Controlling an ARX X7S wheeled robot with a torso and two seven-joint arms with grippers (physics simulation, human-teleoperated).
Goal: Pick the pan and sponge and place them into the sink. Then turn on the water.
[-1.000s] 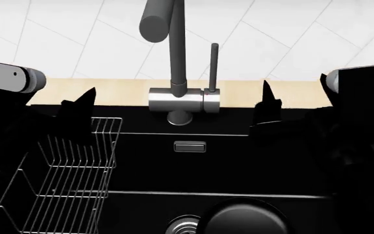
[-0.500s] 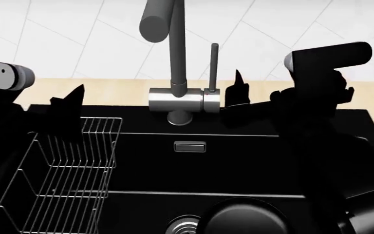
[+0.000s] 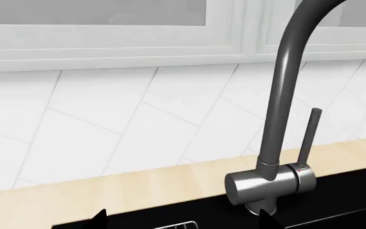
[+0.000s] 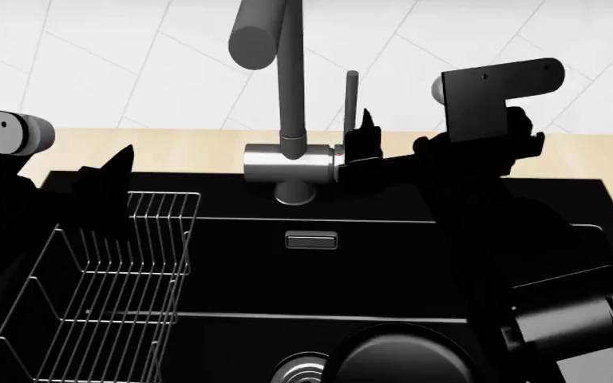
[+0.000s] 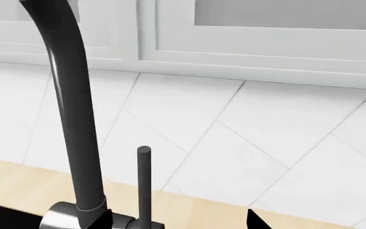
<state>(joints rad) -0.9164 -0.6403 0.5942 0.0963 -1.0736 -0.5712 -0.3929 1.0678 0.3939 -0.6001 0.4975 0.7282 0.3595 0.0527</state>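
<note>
R gripper (image 4: 362, 144) just beside faucet (image 4: 285, 104) lever (image 4: 350, 108), fingers spread, nothing held. L gripper (image 4: 109, 171) above dish rack (image 4: 115, 279), spread state unclear. Pan (image 4: 397, 361) lies in sink (image 4: 392, 263) near drain (image 4: 301, 369). Sponge not seen.

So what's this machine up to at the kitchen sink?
It is a two-armed robot working over a black sink. The frying pan already lies in the basin near the steel drain; no sponge is in view. The right tool is up at the faucet, right beside its thin upright lever, apparently about to turn on the water; none is running yet. The left tool hangs over the wire dish rack, holding nothing visible.
</note>
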